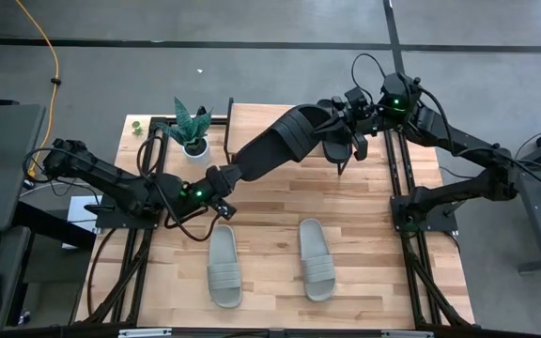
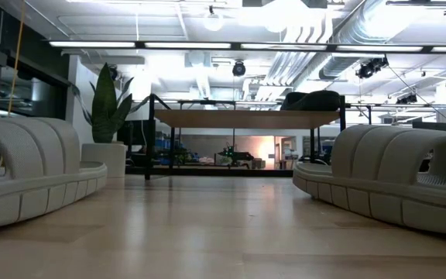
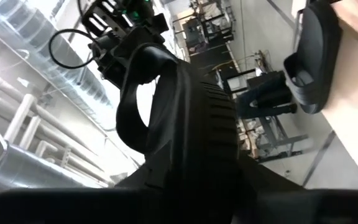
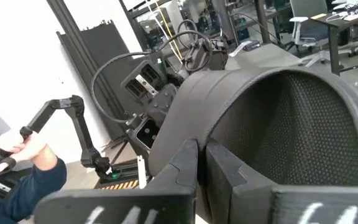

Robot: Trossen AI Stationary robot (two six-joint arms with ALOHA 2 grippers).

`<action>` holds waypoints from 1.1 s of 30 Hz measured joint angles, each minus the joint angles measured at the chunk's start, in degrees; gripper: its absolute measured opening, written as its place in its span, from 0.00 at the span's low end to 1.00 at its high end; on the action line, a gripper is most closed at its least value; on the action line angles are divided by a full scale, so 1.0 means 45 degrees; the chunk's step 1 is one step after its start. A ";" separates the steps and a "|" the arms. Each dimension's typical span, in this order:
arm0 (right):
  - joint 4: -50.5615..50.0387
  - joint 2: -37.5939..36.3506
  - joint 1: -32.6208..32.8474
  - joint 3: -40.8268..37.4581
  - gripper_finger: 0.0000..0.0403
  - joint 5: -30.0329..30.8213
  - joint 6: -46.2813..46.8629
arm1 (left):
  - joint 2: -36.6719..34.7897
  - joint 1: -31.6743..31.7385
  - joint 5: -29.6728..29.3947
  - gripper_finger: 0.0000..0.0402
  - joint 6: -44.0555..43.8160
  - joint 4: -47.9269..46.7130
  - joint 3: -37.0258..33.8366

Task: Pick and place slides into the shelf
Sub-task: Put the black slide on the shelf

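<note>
A black slide (image 1: 285,141) hangs in the air between both grippers, slanting from the table's middle toward the shelf (image 1: 252,117) at the far edge. My left gripper (image 1: 218,178) is shut on its near end and my right gripper (image 1: 346,120) is shut on its strap end. A second black slide (image 1: 338,148) lies on the shelf's plank; it also shows in the low view (image 2: 312,99). Two pale grey-green slides (image 1: 224,268) (image 1: 316,259) lie sole down on the near part of the table. My left gripper holds the black slide by its near end (image 1: 235,169), coming level from the table's left. The slide's own sole (image 3: 197,143) hides the fingers in the wrist view. That end is lifted clear of the table. My right gripper pinches the edge of the slide's wide strap (image 4: 229,130) between its two fingers (image 4: 185,165). It comes from the table's far right side. The strap end is held up clear, over the shelf's front.
A potted plant (image 1: 193,127) in a white pot stands at the far left beside the shelf. Black frame rails run along both table sides (image 1: 407,188). A person's hand and sleeve (image 4: 17,162) show beyond the table in the right wrist view.
</note>
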 joint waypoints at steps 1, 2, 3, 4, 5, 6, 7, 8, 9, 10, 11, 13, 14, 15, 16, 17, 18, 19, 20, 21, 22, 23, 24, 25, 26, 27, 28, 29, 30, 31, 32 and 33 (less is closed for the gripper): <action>-0.0006 0.0000 0.0000 0.0000 0.00 0.0020 -0.0001 | 0.0000 0.0005 -0.0027 0.15 -0.0155 -0.0088 -0.0005; -0.0012 0.0000 0.0000 0.0000 0.00 0.0053 -0.0001 | 0.0003 0.0005 -0.0047 0.14 -0.0315 -0.0102 -0.0005; -0.0012 0.0005 0.0000 0.0000 0.00 0.0054 -0.0005 | 0.0005 0.0005 -0.0060 0.14 -0.0464 -0.0097 -0.0005; -0.0012 0.0005 0.0000 0.0000 0.00 0.0054 -0.0017 | 0.0005 0.0005 -0.0063 0.14 -0.0579 -0.0090 -0.0005; -0.0012 0.0005 0.0000 0.0000 0.00 0.0054 -0.0054 | 0.0005 0.0005 -0.0068 0.14 -0.0681 -0.0090 -0.0005; -0.0011 0.0005 0.0000 0.0000 0.00 0.0054 -0.0060 | 0.0005 0.0005 -0.0068 0.14 -0.0813 -0.0090 -0.0005; 0.0003 0.0005 0.0000 0.0000 0.01 0.0059 -0.0064 | 0.0005 0.0005 -0.0068 0.14 -0.0879 -0.0080 -0.0005; 0.0008 0.0005 0.0000 0.0000 0.01 0.0059 -0.0069 | 0.0005 0.0005 -0.0072 0.14 -0.0916 -0.0067 -0.0005; 0.0012 0.0005 0.0000 0.0000 0.02 0.0064 -0.0092 | 0.0005 0.0005 -0.0095 0.14 -0.0924 -0.0057 -0.0005; 0.0016 0.0005 0.0000 0.0000 0.03 0.0064 -0.0098 | 0.0005 0.0005 -0.0107 0.14 -0.0924 -0.0040 -0.0005; 0.0017 0.0006 0.0000 0.0000 0.05 0.0064 -0.0101 | 0.0005 0.0005 -0.0115 0.14 -0.0924 -0.0016 -0.0005; 0.0017 0.0010 0.0000 0.0000 0.08 0.0064 -0.0143 | 0.0005 0.0005 -0.0163 0.14 -0.0966 0.0008 -0.0005; 0.0012 0.0010 0.0000 0.0000 0.11 0.0064 -0.0247 | 0.0005 0.0002 -0.0199 0.14 -0.1002 0.0012 -0.0005; 0.0010 0.0010 0.0000 0.0000 0.13 0.0061 -0.0391 | 0.0005 0.0000 -0.0247 0.14 -0.1020 0.0021 -0.0005; 0.0008 0.0010 0.0000 0.0000 0.16 0.0102 -0.0510 | 0.0005 -0.0003 -0.0272 0.14 -0.1025 0.0053 -0.0005; 0.0008 0.0015 0.0001 0.0000 0.19 0.0203 -0.0595 | 0.0005 -0.0005 -0.0299 0.14 -0.1056 0.0066 -0.0005; 0.0007 0.0013 0.0006 0.0000 0.22 0.0382 -0.0693 | 0.0005 -0.0003 -0.0322 0.13 -0.1160 0.0079 -0.0005; 0.0003 0.0000 0.0010 0.0000 0.25 0.0644 -0.0827 | 0.0005 0.0001 -0.0342 0.13 -0.1327 0.0098 -0.0005; -0.0011 -0.0025 0.0015 0.0000 0.28 0.0955 -0.1043 | 0.0005 0.0010 -0.0374 0.13 -0.1536 0.0141 -0.0005; -0.0016 -0.0069 0.0015 0.0000 0.31 0.1291 -0.1317 | 0.0004 0.0010 -0.0433 0.13 -0.1811 0.0185 0.0000; -0.0014 -0.0122 0.0015 0.0000 0.33 0.1671 -0.1622 | 0.0000 0.0019 -0.0534 0.13 -0.2076 0.0197 0.0010; -0.0038 -0.0209 0.0015 0.0000 0.36 0.2088 -0.1939 | 0.0000 0.0019 -0.0707 0.13 -0.2301 0.0206 0.0010; -0.0108 -0.0295 0.0015 0.0000 0.38 0.2584 -0.2266 | -0.0004 0.0019 -0.0896 0.13 -0.2435 0.0219 0.0014; -0.0148 -0.0388 0.0018 0.0000 0.40 0.3158 -0.2610 | -0.0013 0.0019 -0.1026 0.13 -0.2572 0.0240 0.0018; -0.0301 -0.0487 0.0024 0.0000 0.42 0.3722 -0.2900 | -0.0019 0.0019 -0.1160 0.13 -0.2707 0.0243 0.0019; -0.0432 -0.0570 0.0024 0.0000 0.43 0.4315 -0.3152 | -0.0010 0.0019 -0.1287 0.13 -0.2892 0.0236 0.0019; -0.0553 -0.0659 0.0019 0.0000 0.45 0.4896 -0.3390 | 0.0073 0.0019 -0.1396 0.13 -0.3100 0.0298 0.0027; -0.0736 -0.0734 0.0015 0.0000 0.46 0.5419 -0.3464 | 0.0166 0.0019 -0.1495 0.13 -0.3268 0.0390 0.0044; -0.0862 -0.0806 0.0015 0.0000 0.47 0.5835 -0.3581 | 0.0244 0.0019 -0.1603 0.13 -0.3347 0.0411 0.0039; -0.1025 -0.0860 0.0015 0.0000 0.47 0.6207 -0.3666 | 0.0391 0.0019 -0.1749 0.13 -0.3424 0.0543 0.0039; -0.1180 -0.0882 0.0010 0.0000 0.48 0.6451 -0.3668 | 0.0564 0.0019 -0.1845 0.13 -0.3503 0.0649 0.0044; -0.1393 -0.0898 0.0010 0.0000 0.48 0.6652 -0.3668 | 0.0705 0.0015 -0.1846 0.13 -0.3621 0.0644 0.0044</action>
